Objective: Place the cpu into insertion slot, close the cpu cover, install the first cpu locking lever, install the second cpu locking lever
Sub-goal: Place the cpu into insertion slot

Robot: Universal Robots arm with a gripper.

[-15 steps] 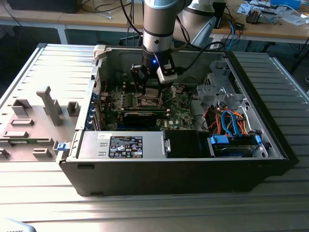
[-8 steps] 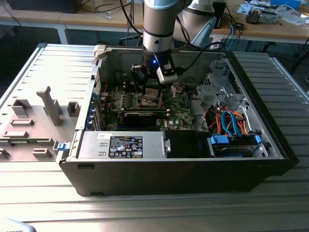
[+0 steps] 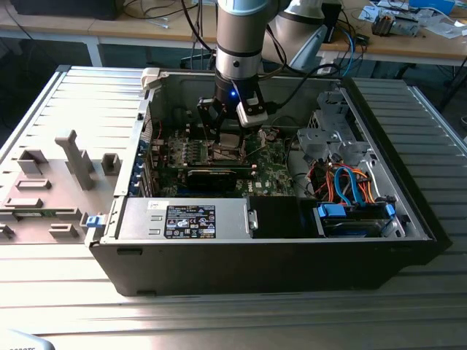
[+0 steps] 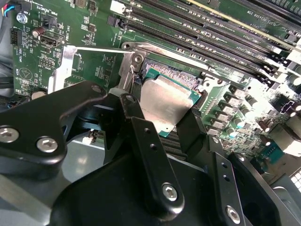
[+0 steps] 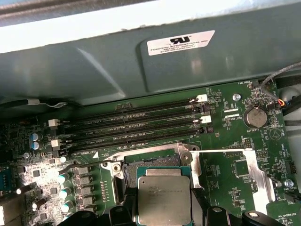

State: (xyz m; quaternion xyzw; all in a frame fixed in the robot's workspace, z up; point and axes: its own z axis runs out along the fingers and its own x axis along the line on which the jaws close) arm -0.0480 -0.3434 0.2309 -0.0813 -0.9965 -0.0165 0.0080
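Gripping one cpu (image 4: pixel 164 96): our gripper (image 4: pixel 162 107) has both fingers (image 4: pixel 141 139) clamped on its opposite edges, right over the one insertion slot (image 5: pixel 157 170), slot partly uncovered; we can't tell if it's seated. We count four memory slots (image 5: pixel 136 123) just beside it, toward the far middle of the open case (image 3: pixel 255 266).
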